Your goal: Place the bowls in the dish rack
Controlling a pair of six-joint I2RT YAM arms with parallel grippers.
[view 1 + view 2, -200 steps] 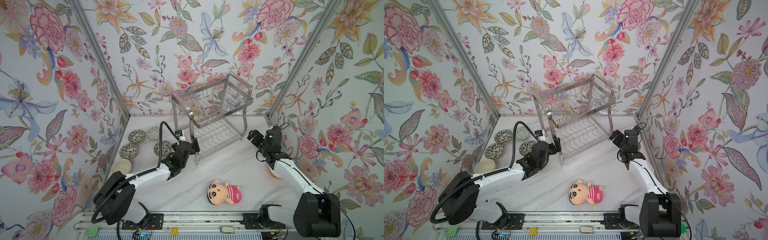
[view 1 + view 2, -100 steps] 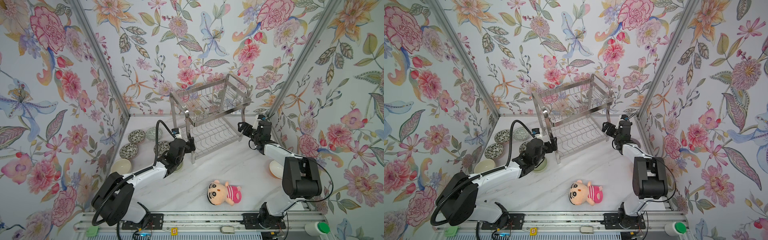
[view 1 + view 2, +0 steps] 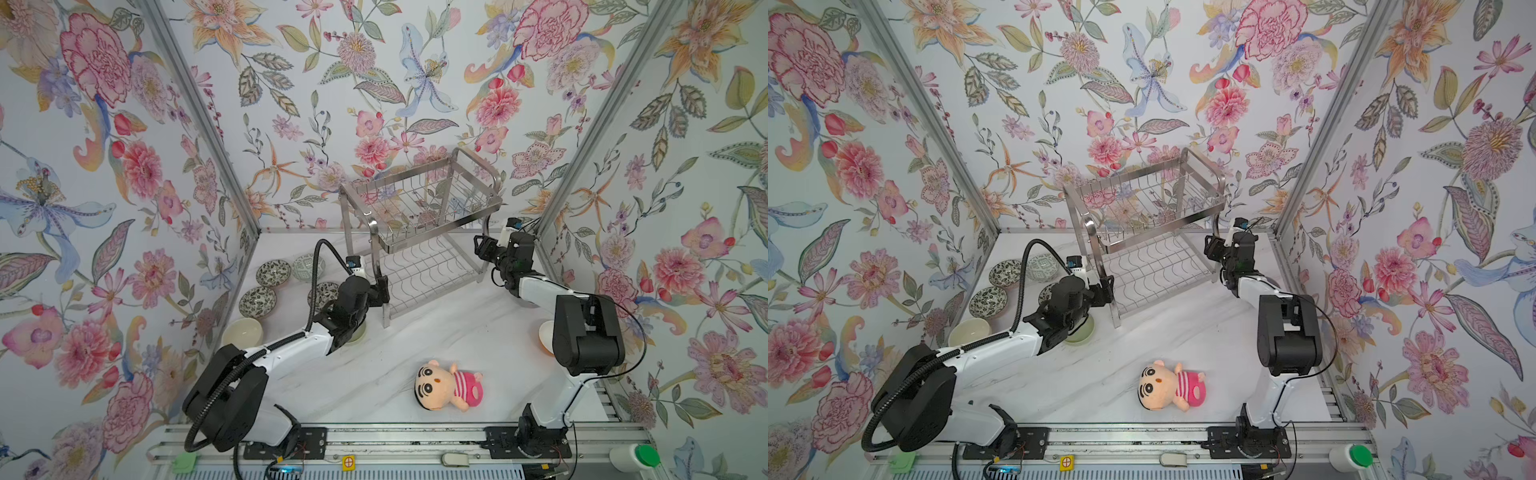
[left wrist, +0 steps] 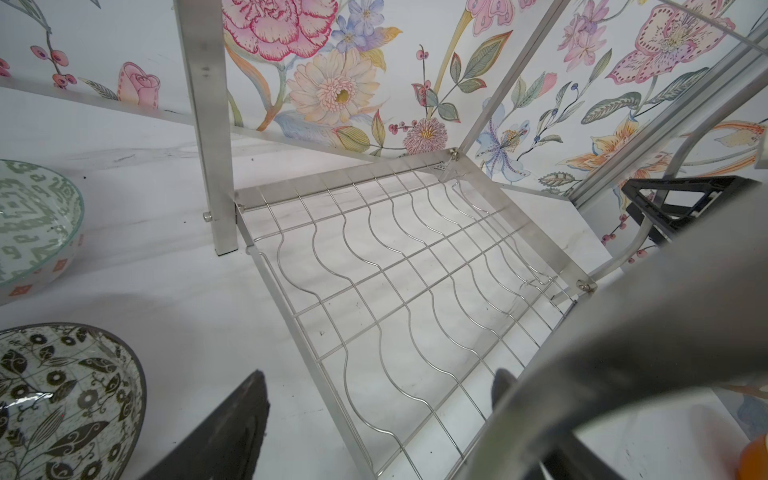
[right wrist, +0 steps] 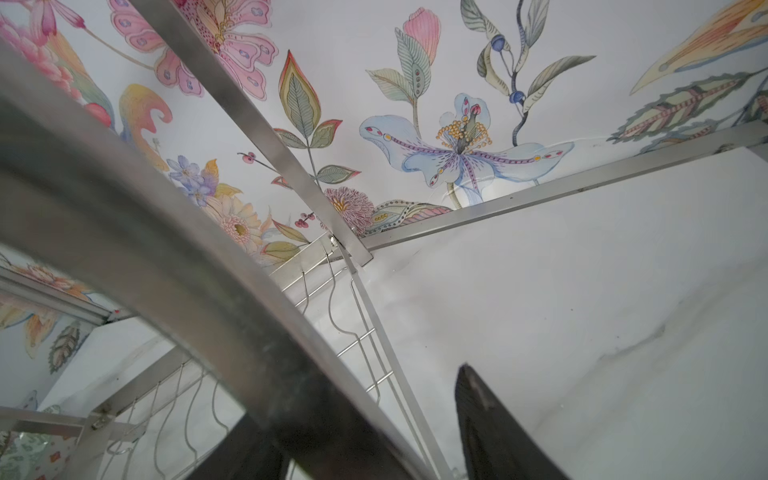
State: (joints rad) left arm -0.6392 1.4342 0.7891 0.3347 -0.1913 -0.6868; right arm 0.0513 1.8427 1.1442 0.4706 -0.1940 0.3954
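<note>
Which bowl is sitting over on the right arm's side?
The orange bowl, partly hidden behind the right arm near the right wall. It sits alone there; the other visible bowls cluster on the side of the left arm.

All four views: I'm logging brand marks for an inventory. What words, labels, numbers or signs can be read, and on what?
Readable words or numbers: none.
Yellow tag on the front rail: a crossed-circle sign, no lettering.
Small mark on the lower frame of the dish rack, left wrist view: too small to make out.
</note>
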